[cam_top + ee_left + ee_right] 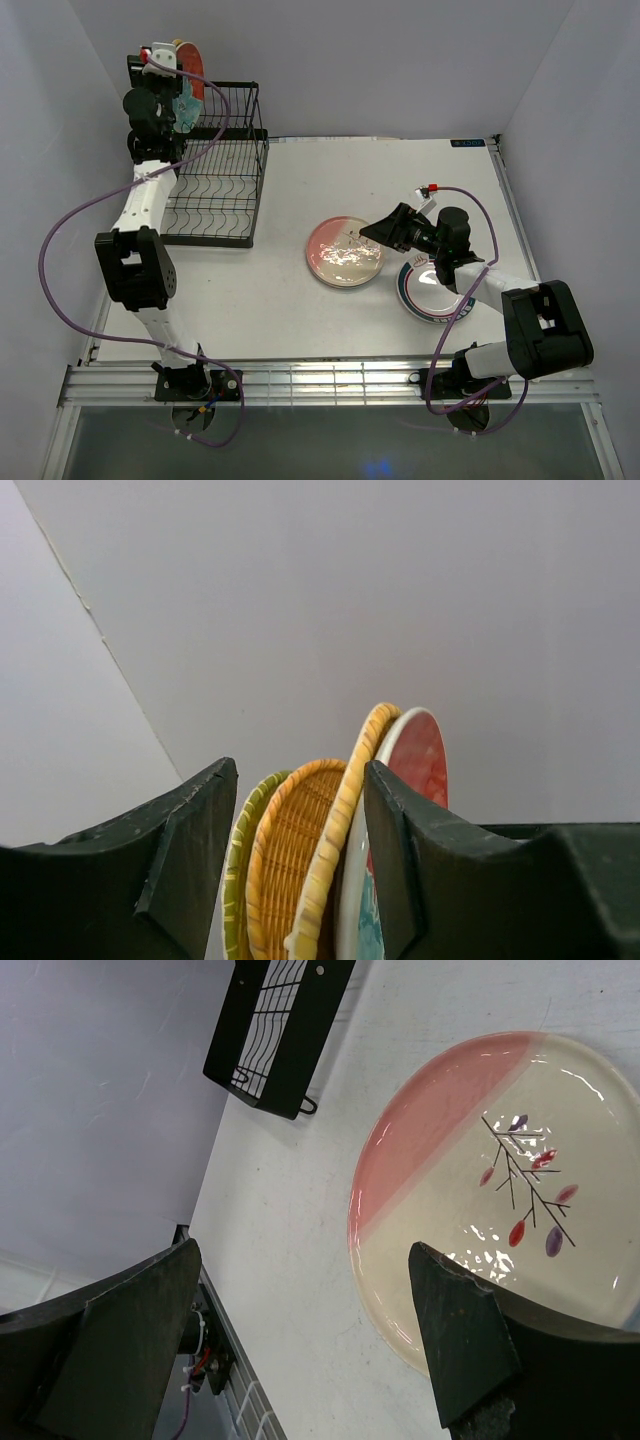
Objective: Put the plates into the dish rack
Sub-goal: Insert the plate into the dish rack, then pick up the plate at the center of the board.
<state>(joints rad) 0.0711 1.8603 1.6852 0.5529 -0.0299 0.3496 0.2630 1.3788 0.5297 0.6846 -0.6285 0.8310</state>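
Overhead, our arm (140, 205) half hides the racked plates (192, 72).
Wrist views: left gripper (300, 768) released around them; right gripper (305, 1252) spread over pink plate (480, 1160).

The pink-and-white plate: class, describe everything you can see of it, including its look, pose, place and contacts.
The pink-and-white plate is round, glossy and ceramic-looking: one pink segment, the rest cream, with a thin branch drawing bearing red and purple leaves. It lies flat, face up, on the white table, right of the dish rack. The open right gripper hovers over its rim, not touching it.
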